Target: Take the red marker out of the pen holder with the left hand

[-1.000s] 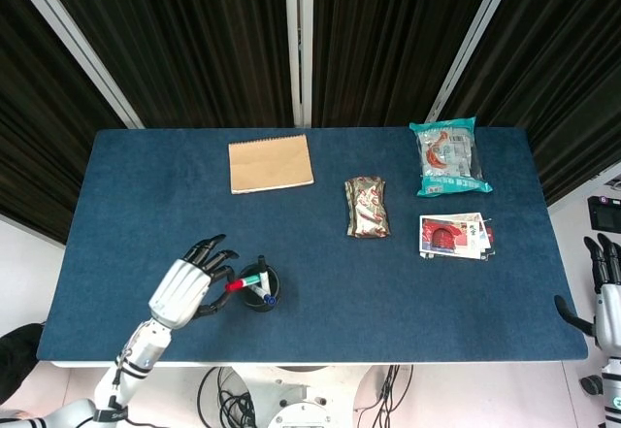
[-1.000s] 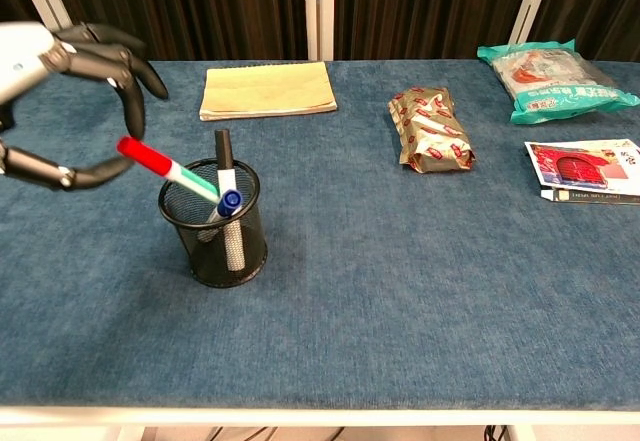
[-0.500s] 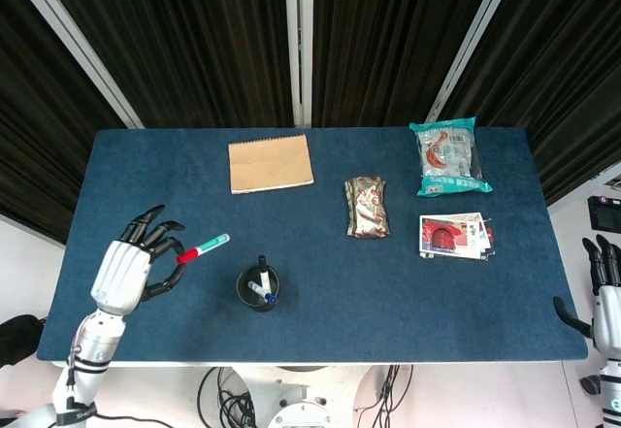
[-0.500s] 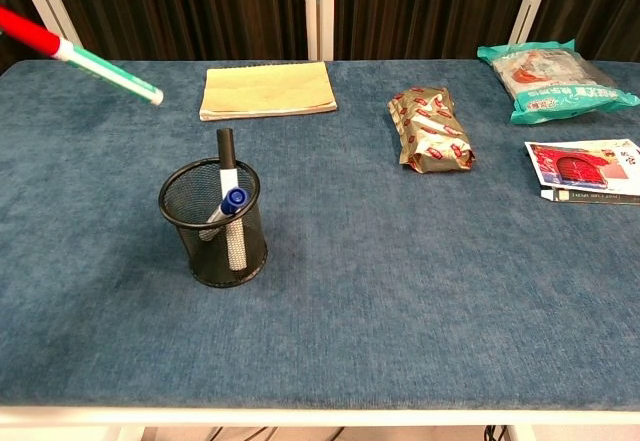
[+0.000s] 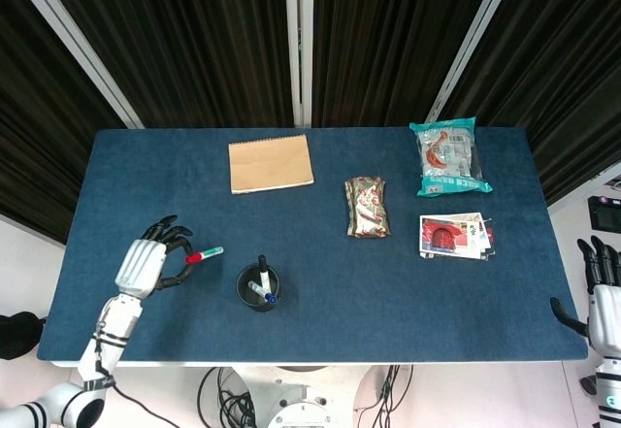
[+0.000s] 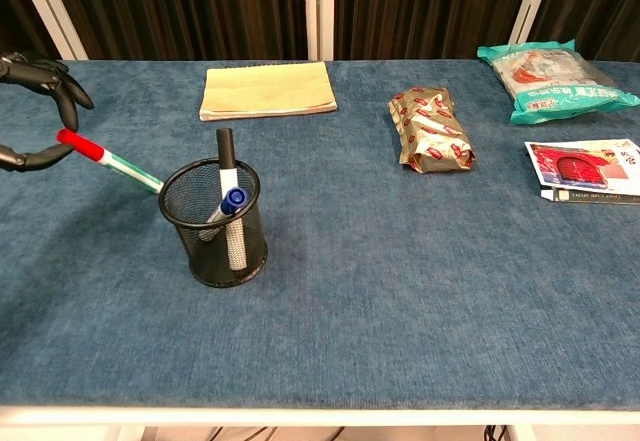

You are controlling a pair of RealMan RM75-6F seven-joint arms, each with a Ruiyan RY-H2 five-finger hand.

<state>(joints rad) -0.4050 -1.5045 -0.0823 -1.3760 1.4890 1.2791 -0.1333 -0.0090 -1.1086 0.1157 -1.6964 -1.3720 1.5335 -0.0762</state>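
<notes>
My left hand point(image 5: 147, 264) pinches the red-capped end of the red marker point(image 5: 202, 254), which is out of the holder and points right, low over the table. In the chest view the left hand's fingertips point(image 6: 40, 81) show at the left edge, and the red marker point(image 6: 108, 160) slants down behind the holder's rim. The black mesh pen holder point(image 5: 258, 288) point(image 6: 215, 224) stands to the right of the hand, with a black pen and a blue-capped marker in it. My right hand point(image 5: 604, 292) hangs beyond the table's right edge, fingers apart and holding nothing.
A tan notebook point(image 5: 271, 163) lies at the back. A snack packet point(image 5: 367, 207) sits mid-table, a teal bag point(image 5: 450, 157) at the back right, and a red and white packet point(image 5: 454, 236) in front of it. The blue table's front edge point(image 6: 320, 393) is near.
My left hand first carried the red marker up and left, out of the holder. It has since come down and back right, lowering the marker near the table beside the holder.
</notes>
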